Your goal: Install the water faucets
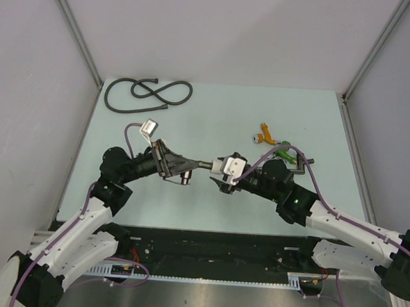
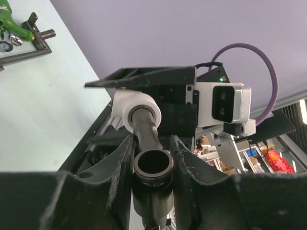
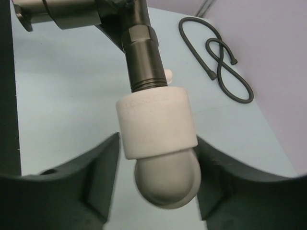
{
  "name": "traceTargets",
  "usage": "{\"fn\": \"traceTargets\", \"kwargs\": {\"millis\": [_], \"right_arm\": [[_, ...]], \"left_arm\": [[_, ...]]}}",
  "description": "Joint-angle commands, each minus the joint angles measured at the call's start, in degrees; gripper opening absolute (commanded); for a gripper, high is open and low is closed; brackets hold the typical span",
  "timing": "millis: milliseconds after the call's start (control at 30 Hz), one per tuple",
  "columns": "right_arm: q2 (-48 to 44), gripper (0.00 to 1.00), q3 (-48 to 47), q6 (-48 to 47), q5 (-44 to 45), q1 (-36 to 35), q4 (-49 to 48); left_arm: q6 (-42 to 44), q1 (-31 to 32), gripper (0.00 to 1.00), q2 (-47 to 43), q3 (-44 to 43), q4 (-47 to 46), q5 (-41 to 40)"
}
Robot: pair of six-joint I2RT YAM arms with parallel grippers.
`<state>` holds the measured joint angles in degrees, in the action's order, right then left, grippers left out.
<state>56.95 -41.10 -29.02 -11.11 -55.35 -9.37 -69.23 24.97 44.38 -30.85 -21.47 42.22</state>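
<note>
Over the table (image 1: pixel 193 125), my left gripper (image 2: pixel 152 163) clamps the faucet (image 2: pixel 146 125), my right gripper (image 3: pixel 156 165) is closing around the fitting (image 3: pixel 154 124), end-to-end so threads meet.

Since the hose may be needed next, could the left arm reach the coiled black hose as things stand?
Probably not: the left claw is shut on the faucet, itself seated in the white fitting the right claw is closing around; the hose lies apart.

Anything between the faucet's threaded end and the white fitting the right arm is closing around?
Nothing visible. The faucet, clamped in the left gripper, has its threaded end seated directly in the white fitting between the right gripper's open fingers.
</note>
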Motion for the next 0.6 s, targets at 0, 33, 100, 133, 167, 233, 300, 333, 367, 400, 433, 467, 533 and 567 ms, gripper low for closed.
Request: {"fn": "traceTargets", "kwargs": {"millis": [0, 33, 100, 133, 167, 233, 300, 333, 367, 400, 433, 467, 533, 567], "right_arm": [[0.36, 0.53, -0.03, 1.15, -0.48, -0.37, -4.43], [0.1, 0.47, -0.03, 1.59, -1.88, -0.37, -4.78], [-0.17, 0.28, -0.03, 3.61, -3.55, -0.28, -5.84], [-0.34, 0.22, 0.06, 4.66, -5.56, -0.2, -6.36], [-0.61, 0.16, -0.03, 5.71, -6.54, -0.28, -7.41], [-0.79, 0.03, -0.03, 10.1, -10.22, 0.15, -8.82], [-0.79, 0.0, -0.03, 16.49, -13.13, 1.65, -11.54], [-0.87, 0.0, -0.03, 18.88, -16.36, 2.61, -12.6], [-0.53, 0.0, -0.03, 22.04, -18.14, 4.53, -15.04], [-0.35, 0.0, -0.12, 25.03, -19.81, 5.86, -16.46], [-0.17, 0.0, -0.03, 31.5, -22.96, 7.18, -17.69], [-0.08, 0.0, -0.12, 34.87, -24.29, 9.8, -20.31], [0.88, 0.0, -0.03, 45.12, -27.63, 12.45, -22.88], [1.32, 0.0, -0.03, 48.23, -29.04, 13.77, -25.76]], "left_arm": [[-1.88, -0.27, 0.0, -0.35, -2.02, -5.86, 2.17], [-0.91, -0.19, 0.0, -0.26, -2.19, -5.25, 2.26], [0.32, -0.27, 0.0, 0.0, -2.72, -4.46, 2.34], [1.89, -0.27, 0.0, 0.09, -2.9, -4.11, 2.26], [3.04, -0.19, 0.0, 0.18, -3.16, -4.1, 2.43], [8.46, -0.27, 0.0, 0.01, -3.6, -3.23, 2.26], [14.18, -0.27, 0.0, -1.04, -4.48, -2.52, 1.56], [20.56, -0.19, 0.01, -1.57, -4.65, -1.74, 1.12], [23.85, -0.27, 0.02, -2.19, -4.74, -1.73, 0.77], [27.1, -0.27, 0.02, -3.15, -4.74, -1.82, 0.59], [34.01, -0.19, 0.03, -4.99, -4.66, -1.9, 0.5], [37.12, -0.19, 0.04, -6.22, -4.48, -1.9, 0.41], [46.93, -0.01, 0.07, -10.08, -4.13, -1.82, 1.46], [50.48, -0.01, 0.07, -11.5, -3.26, -1.73, 2.16]]}}
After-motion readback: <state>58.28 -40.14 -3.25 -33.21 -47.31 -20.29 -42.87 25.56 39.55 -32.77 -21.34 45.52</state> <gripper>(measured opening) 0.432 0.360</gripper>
